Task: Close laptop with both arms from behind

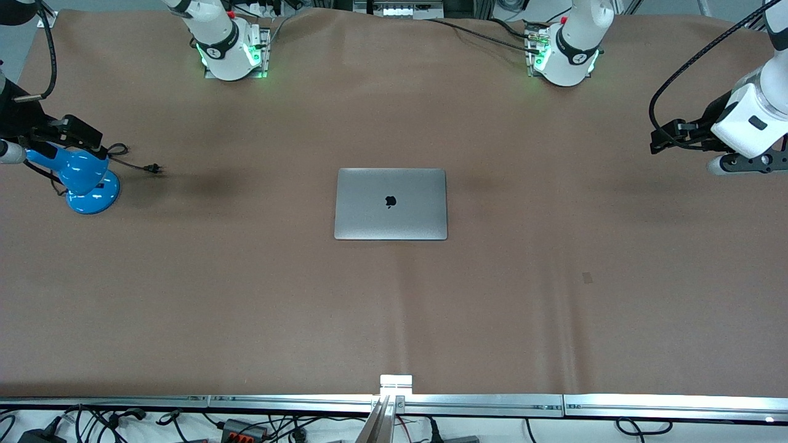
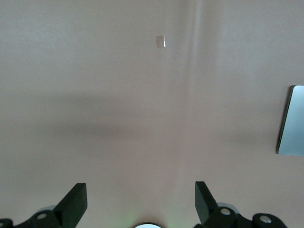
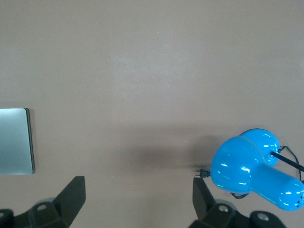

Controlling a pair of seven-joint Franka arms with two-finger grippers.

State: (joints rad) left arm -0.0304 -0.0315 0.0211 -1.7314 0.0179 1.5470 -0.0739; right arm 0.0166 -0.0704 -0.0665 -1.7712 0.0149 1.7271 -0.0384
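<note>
Already the laptop [image 1: 391, 203] lies shut and flat in the middle of the brown bench [image 1: 246, 295], lid up with its black logo showing, well apart from both arms. The left gripper [image 2: 141, 202] hangs above bare bench at the left arm's end, its fingers [image 2: 76, 202] spread wide and holding nothing, with only an edge of the laptop and a small tape mark [image 2: 161, 42] in its wrist view. The right gripper [image 3: 138, 199] hangs at the right arm's end, fingers [image 3: 73, 197] likewise wide apart and empty, over the bench beside a blue lamp [image 1: 83, 178] with a black plug [image 1: 154, 168].
</note>
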